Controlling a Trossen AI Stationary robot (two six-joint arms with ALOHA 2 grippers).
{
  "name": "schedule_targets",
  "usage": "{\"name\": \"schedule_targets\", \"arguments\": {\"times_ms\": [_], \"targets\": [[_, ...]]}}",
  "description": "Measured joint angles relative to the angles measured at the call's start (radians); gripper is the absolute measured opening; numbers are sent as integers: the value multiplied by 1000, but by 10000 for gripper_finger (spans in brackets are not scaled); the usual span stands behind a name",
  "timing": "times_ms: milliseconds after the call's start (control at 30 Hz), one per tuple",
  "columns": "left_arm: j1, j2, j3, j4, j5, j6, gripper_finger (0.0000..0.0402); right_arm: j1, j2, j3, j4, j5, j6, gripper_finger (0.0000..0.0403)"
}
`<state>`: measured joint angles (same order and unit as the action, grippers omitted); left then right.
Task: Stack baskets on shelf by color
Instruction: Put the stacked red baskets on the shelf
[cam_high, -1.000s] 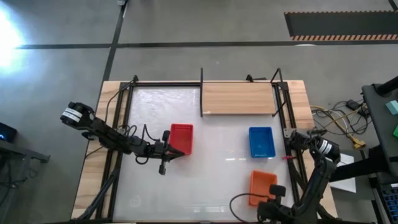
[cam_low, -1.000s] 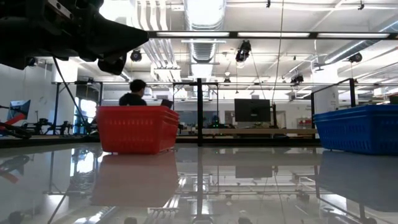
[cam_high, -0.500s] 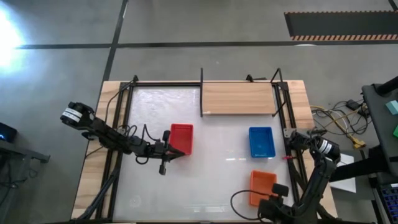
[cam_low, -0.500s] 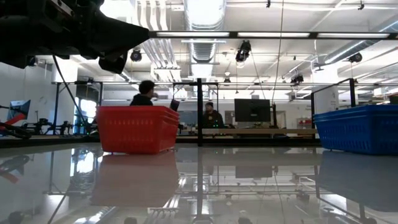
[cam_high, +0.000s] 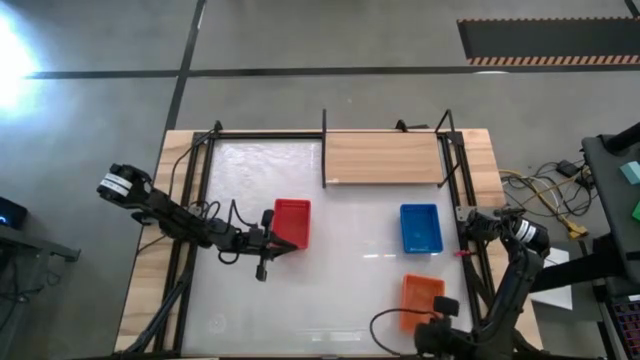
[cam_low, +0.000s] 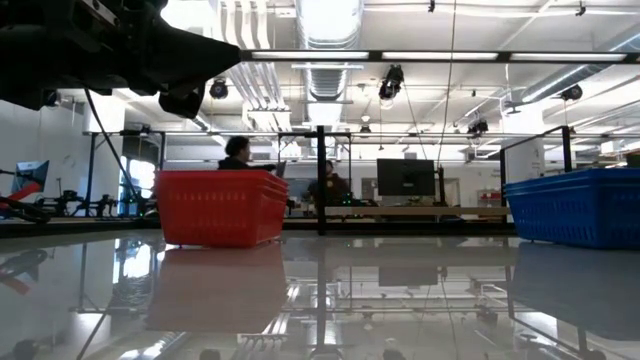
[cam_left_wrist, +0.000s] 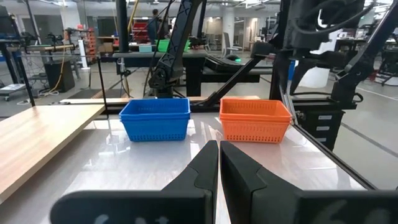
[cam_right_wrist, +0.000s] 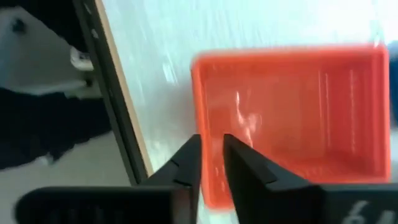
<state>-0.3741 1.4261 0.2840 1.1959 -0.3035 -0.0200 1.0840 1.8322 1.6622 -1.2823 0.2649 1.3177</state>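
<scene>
Three baskets stand on the white tabletop: a red basket (cam_high: 292, 222) left of the middle, a blue basket (cam_high: 421, 228) to the right, and an orange basket (cam_high: 420, 295) at the near right. The light-wood shelf (cam_high: 385, 158) at the far edge carries nothing. My right gripper (cam_high: 446, 304) points steeply down over the orange basket's right side and is almost shut above its wall. My left gripper (cam_high: 292, 247) lies level and shut just near of the red basket. It faces the blue basket (cam_left_wrist: 155, 118) and the orange basket (cam_left_wrist: 255, 119) and touches nothing. My right gripper is above the orange basket's wall on the side of the table's wooden edge strip (cam_right_wrist: 208, 124). Both fingers are above the basket. The fingers come from above, pointing steeply down. The basket looks level and seems to stand on the table.
Black frame posts stand at the shelf's ends (cam_high: 324, 150) and rails run along the table's left and right sides (cam_high: 468, 260). Wide bare tabletop lies between the red and blue baskets (cam_high: 355, 250). In the low view, people sit in the room beyond the table (cam_low: 235, 152).
</scene>
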Motion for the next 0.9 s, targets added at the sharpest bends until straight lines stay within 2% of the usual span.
{"name": "schedule_targets", "arguments": {"times_ms": [133, 200, 400, 700, 900], "targets": [[0, 0, 0, 0, 0, 0, 0, 0, -22, -57, 132, 148, -98, 13], [0, 0, 3, 0, 0, 0, 0, -2, -44, -94, 189, 217, -139, 10], [0, 0, 11, 0, 0, 0, 0, -9, -134, -272, 428, 324, -233, 8], [0, 0, 11, -1, 0, 0, 0, -79, -355, -634, 907, 364, -467, 8], [0, 0, 15, -12, -15, 1, 0, -181, -504, -824, 1161, 366, -794, 8]]}}
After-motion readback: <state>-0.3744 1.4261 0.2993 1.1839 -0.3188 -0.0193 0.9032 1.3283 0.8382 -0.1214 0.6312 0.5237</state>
